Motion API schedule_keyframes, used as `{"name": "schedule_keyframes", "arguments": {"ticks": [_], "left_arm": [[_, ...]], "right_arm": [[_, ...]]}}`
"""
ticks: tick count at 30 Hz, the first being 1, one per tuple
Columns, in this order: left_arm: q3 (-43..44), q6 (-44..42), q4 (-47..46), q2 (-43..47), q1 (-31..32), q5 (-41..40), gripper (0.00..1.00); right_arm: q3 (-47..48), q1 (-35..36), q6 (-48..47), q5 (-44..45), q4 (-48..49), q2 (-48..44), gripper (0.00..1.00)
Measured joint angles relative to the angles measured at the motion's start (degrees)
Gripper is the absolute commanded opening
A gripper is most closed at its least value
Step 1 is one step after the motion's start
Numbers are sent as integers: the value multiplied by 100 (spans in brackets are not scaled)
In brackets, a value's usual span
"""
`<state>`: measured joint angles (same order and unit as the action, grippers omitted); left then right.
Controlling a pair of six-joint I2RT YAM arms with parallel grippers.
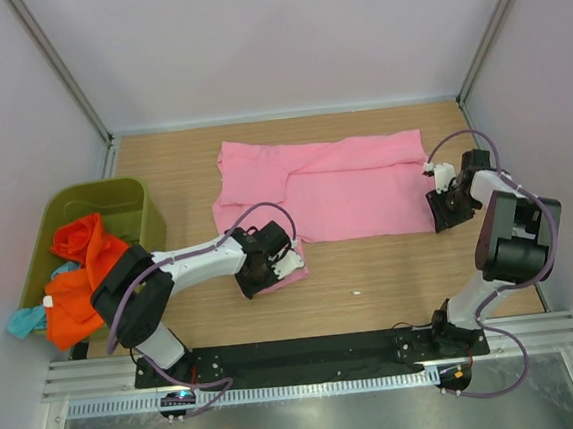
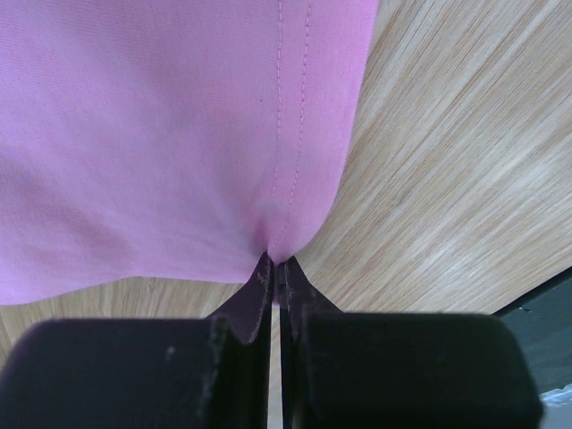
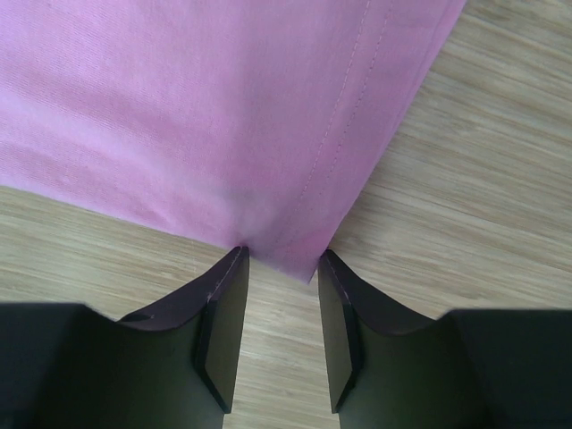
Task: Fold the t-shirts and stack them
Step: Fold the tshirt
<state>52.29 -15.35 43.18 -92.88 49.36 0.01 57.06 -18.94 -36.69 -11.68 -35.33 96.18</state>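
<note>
The pink t-shirt [image 1: 335,190] lies spread on the desk [image 1: 392,275], toward 12 o'clock. The left claw [image 2: 275,264] is pinched tight on the shirt's 7 o'clock corner. The right claw [image 3: 281,259] stands parted at the 4 o'clock corner, gripping nothing. A green bin [image 1: 134,198] of clothes sits at 9 o'clock.

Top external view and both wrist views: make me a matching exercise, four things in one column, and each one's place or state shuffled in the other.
1. left gripper
2. right gripper
3. orange fabric garment
4. pink fabric t-shirt

A. spread on the wooden table
B. open, at a hem corner
C. heaped in the green plastic bin
D. shut on a pink hem

Pairs: 1-D, 2-B, 3-C, 4-A
</note>
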Motion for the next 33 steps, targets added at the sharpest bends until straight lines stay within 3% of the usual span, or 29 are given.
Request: {"name": "schedule_keyframes", "arguments": {"ticks": [4, 6, 7, 10, 12, 19, 25, 33], "left_arm": [[0, 15, 0, -2, 0, 0, 0], [2, 17, 2, -2, 0, 0, 0], [2, 17, 2, -4, 0, 0, 0], [9, 15, 7, -13, 0, -2, 0], [11, 17, 9, -13, 0, -2, 0], [15, -28, 28, 22, -26, -46, 0], [101, -459, 168, 546, -313, -358, 0], [1270, -1292, 166, 785, -1130, -839, 0]], "right_arm": [[9, -13, 46, -33, -4, 33, 42], [17, -22, 61, -44, -11, 33, 37], [26, -33, 66, -50, -17, 33, 27], [70, -55, 79, -70, -35, 35, 10], [92, -66, 101, -90, -35, 35, 5], [424, -109, 153, -212, -382, -66, 1], [1309, -111, 247, -544, -852, -573, 1], [1794, -111, 614, -879, -946, -702, 1]]}}
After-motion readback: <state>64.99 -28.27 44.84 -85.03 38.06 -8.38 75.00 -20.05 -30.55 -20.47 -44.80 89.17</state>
